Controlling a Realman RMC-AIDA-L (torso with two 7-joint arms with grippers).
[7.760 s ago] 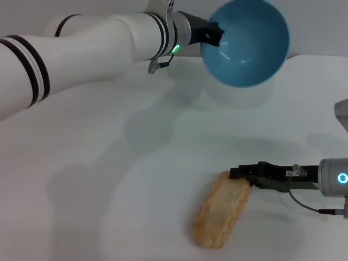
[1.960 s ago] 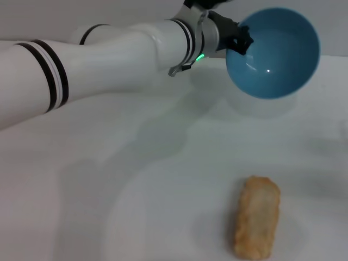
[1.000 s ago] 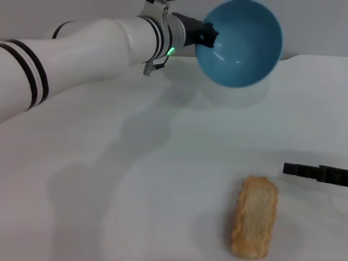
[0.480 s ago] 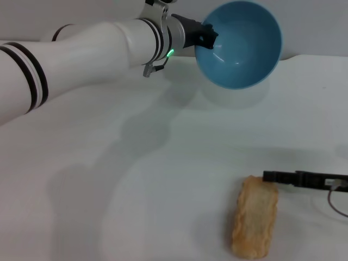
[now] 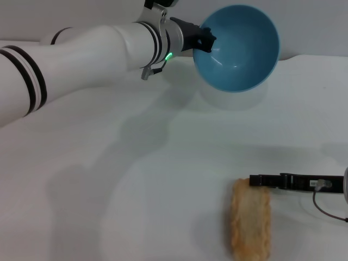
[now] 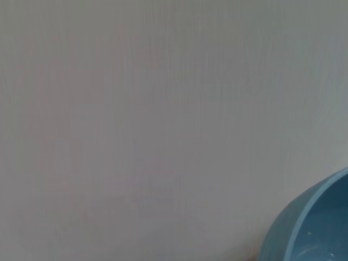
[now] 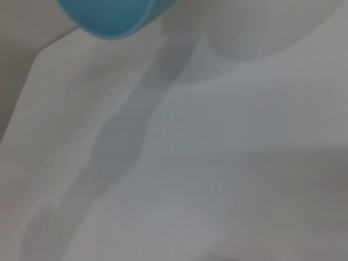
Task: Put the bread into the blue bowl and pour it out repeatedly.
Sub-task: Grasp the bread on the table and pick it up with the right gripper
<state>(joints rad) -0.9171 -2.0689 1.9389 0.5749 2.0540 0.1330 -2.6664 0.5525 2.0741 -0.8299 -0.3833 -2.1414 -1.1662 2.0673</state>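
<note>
Head view: our left gripper (image 5: 205,39) pinches the rim of the blue bowl (image 5: 237,48), jaws clamped on it. The bowl hangs tilted above the far side of the white counter (image 5: 136,179), opening facing the camera, nothing inside. The bread (image 5: 250,218) lies flat on the counter near the front edge, well apart from the bowl. Our right gripper (image 5: 255,180) reaches in low from the right, tip touching the bread's far end; can't tell how its jaws stand.

Left wrist view: only a slice of the bowl's rim (image 6: 310,223) against a plain wall (image 6: 163,109).

Right wrist view: the bowl's rim and inside over the counter (image 7: 228,163); bread not in frame.
</note>
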